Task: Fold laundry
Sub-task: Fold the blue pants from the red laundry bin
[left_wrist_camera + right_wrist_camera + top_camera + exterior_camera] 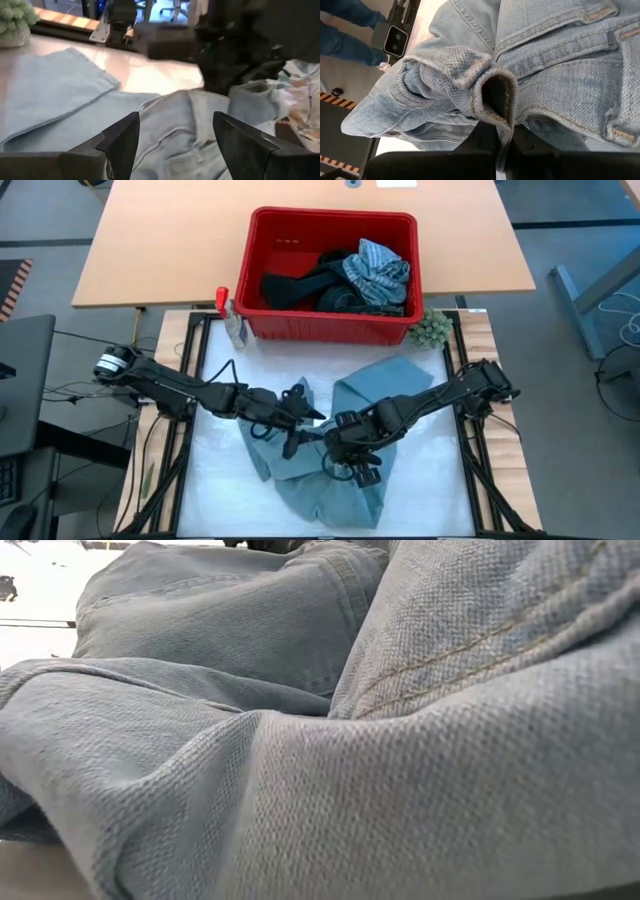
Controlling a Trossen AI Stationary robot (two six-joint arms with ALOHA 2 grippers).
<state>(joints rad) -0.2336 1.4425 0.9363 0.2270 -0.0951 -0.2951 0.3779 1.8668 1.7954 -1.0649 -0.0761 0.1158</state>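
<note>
I see my right gripper (352, 463) with fingers closed on the light blue jeans (385, 395), while my left gripper (297, 420) has open fingers beside it.

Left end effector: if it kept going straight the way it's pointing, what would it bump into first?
Probably the light blue jeans, which lie right ahead between its open fingers. The right arm sits farther beyond, though depth is hard to judge.

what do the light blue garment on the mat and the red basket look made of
Light blue garment: looks like denim, matte, with a visible twill weave, tan stitched seams and a thick hem. Red basket: apparently rigid moulded plastic, smooth with a slight sheen.
</note>
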